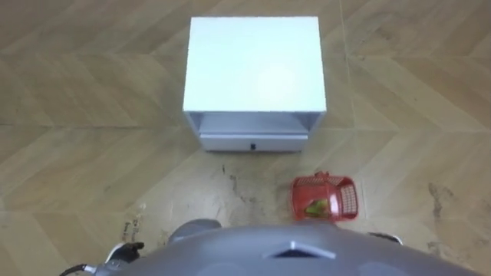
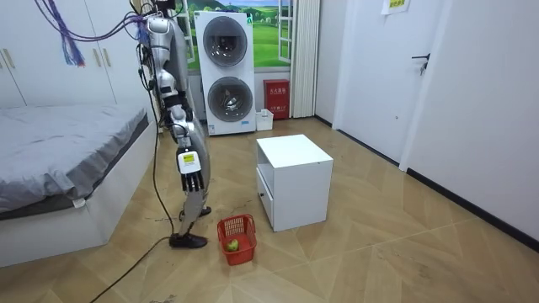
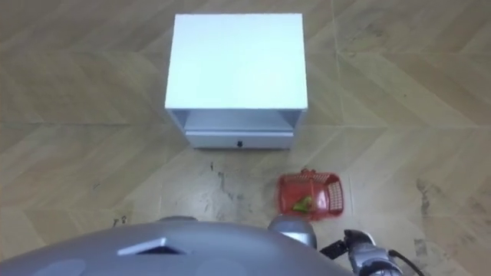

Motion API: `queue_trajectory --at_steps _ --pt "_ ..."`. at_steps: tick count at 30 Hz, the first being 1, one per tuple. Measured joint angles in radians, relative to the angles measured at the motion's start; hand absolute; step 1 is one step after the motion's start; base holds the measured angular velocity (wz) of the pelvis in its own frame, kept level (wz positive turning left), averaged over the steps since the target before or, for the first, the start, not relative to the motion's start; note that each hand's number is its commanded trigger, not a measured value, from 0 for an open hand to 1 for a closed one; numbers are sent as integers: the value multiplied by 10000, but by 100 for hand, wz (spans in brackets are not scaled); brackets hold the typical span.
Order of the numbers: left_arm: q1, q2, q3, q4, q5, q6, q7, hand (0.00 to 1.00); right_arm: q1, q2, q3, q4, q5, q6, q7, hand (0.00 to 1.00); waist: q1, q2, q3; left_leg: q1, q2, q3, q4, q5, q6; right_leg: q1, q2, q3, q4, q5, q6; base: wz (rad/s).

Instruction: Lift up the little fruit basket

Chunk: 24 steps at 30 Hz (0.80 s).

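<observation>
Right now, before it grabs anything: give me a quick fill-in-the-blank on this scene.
1. The red plastic mesh basket sits on the wooden ___.
2. It is on the robot's ___ side.
3. Ahead of the robot stands a white box-shaped cabinet with an open shelf above one ___.
Missing: floor; right; drawer.

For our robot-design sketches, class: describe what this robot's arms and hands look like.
The right arm is built of silver-grey shells with black joints between them. The right hand is black, with a large white cover on its back that bears a yellow label. The left hand at the lower left of the left eye view looks dark too, with pale parts.
</observation>
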Motion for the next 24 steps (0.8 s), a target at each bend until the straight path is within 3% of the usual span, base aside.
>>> queue_trajectory --at_steps 1,2,3,4,5,7,8,9,10,12,14,16,19,20,22,24 --pt "-28 45 -1 -55 3 -19 -4 0 -41 -4 0 -32 13 8 -24 0 122 -52 -88 -97 -49 247 78 -27 43 2 -95 69 741 5 -6 8" --pt "-146 79 0 -117 -11 -20 -5 0 -311 -35 27 -200 166 -45 -147 0 435 -295 -123 -529 -70 565 420 -82 120 56 -171 212 1617 94 -39 -28" --pt "-267 108 -4 -65 -113 -31 -1 0 -805 -87 113 -245 372 -224 -278 0 590 -406 -132 -1185 13 644 995 -152 222 290 -186 182 1760 263 -80 -27" --pt "-374 143 -15 -12 -238 -35 10 0 -1039 -92 126 -229 453 -351 -332 0 575 -436 -128 -1569 89 644 1359 -187 270 446 -189 122 1601 351 -122 -11" --pt "-586 220 -40 47 -407 -33 38 0 -1574 -89 139 -252 655 -589 -417 0 571 -573 -171 -2362 242 636 1989 -202 292 848 -236 -5 1055 465 -34 4" --pt "-1050 384 -216 43 -628 -101 134 0 -2367 -75 431 -482 873 -760 -438 0 602 -592 -91 -3665 528 616 3024 -265 316 1227 -319 -230 48 503 60 0" --pt "-1433 532 -414 160 -818 -212 278 0 -2885 -65 658 -502 941 -896 -509 0 691 -610 -59 -4613 719 547 3754 -380 215 1219 -335 -274 -291 138 335 0" --pt "-1886 608 -614 343 -981 -285 454 0 -3242 -68 805 -574 1024 -1004 -615 0 764 -585 18 -5521 859 384 4647 -453 173 995 -270 -284 -223 -1028 655 7" --pt "-2067 636 -737 424 -1094 -357 541 0 -3369 -66 865 -632 1066 -1005 -639 0 820 -603 36 -5892 870 302 5091 -507 132 788 -267 -240 21 -1586 633 14" --pt "-2415 655 -1076 715 -1305 -573 724 0 -3419 -44 984 -926 1348 -920 -638 0 1065 -583 56 -7081 717 -491 6654 -889 -90 -231 -406 -92 2009 -3200 408 -13" --pt "-2448 701 -1245 1124 -1591 -622 780 0 -3454 -22 1000 -952 1752 -921 -642 0 1320 -678 81 -7780 401 -1053 7769 -1305 -319 -1064 -642 124 3734 -3966 462 -43" --pt "-2295 767 -1521 1421 -1967 -661 861 0 -3403 -39 983 -1147 2107 -925 -688 0 1263 -735 96 -8446 449 -1093 8818 -1663 -240 -1889 -768 444 5503 -4273 498 -17" --pt "-2019 835 -1590 1904 -2481 -807 995 0 -3103 -102 887 -2344 2905 -956 -881 0 1056 -728 104 -9617 507 -1066 10587 -2253 -26 -3131 -1079 819 8429 -4280 511 7" --pt "-2035 855 -1629 1946 -2620 -811 1023 0 -3111 -111 878 -2476 3011 -967 -928 0 1026 -728 105 -9779 493 -1046 10871 -2345 3 -3290 -1146 864 8856 -4277 512 17" --pt "-1950 929 -1893 2091 -3075 -1042 1355 0 -3300 -115 863 -2548 3324 -1201 -1018 0 829 -658 168 -10228 413 -846 11995 -2772 132 -3662 -1622 1026 10486 -4275 509 29" --pt "-1938 946 -2139 2161 -3463 -1271 1607 0 -3444 -112 818 -2583 3423 -1345 -1122 0 627 -646 179 -10528 213 -769 12729 -3011 209 -3784 -1865 1210 11523 -4249 488 32"
